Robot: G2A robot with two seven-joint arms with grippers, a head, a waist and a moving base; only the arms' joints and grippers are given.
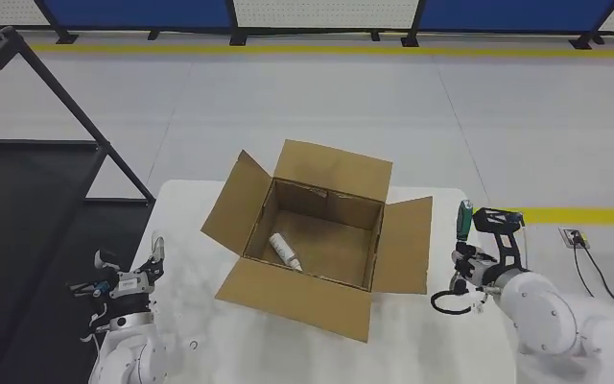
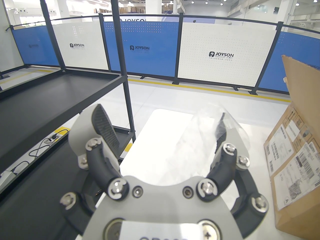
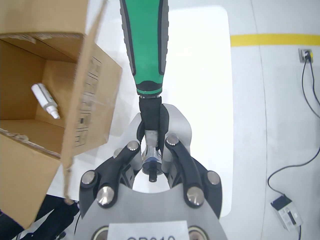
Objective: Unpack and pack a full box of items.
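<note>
An open cardboard box [image 1: 331,173] stands in the middle of the white table [image 1: 240,336], flaps spread out. Inside it lies one white bottle [image 1: 285,252], also in the right wrist view as the bottle [image 3: 45,100] on the box floor. My right gripper [image 3: 152,118] is beside the box's right flap [image 3: 95,76], shut on the metal shank of a green-handled tool [image 3: 145,38] that points up and away. My left gripper [image 2: 160,126] is open at the table's left edge, left of the box [image 2: 295,151]. A clear plastic film [image 2: 200,131] clings by one finger.
A black shelf rack [image 2: 62,88] stands just left of the table [image 1: 58,192]. A black cable loop [image 1: 446,302] lies by the right arm. Blue and white fence panels [image 2: 225,51] close off the floor behind. A power adapter [image 3: 287,211] sits on the floor.
</note>
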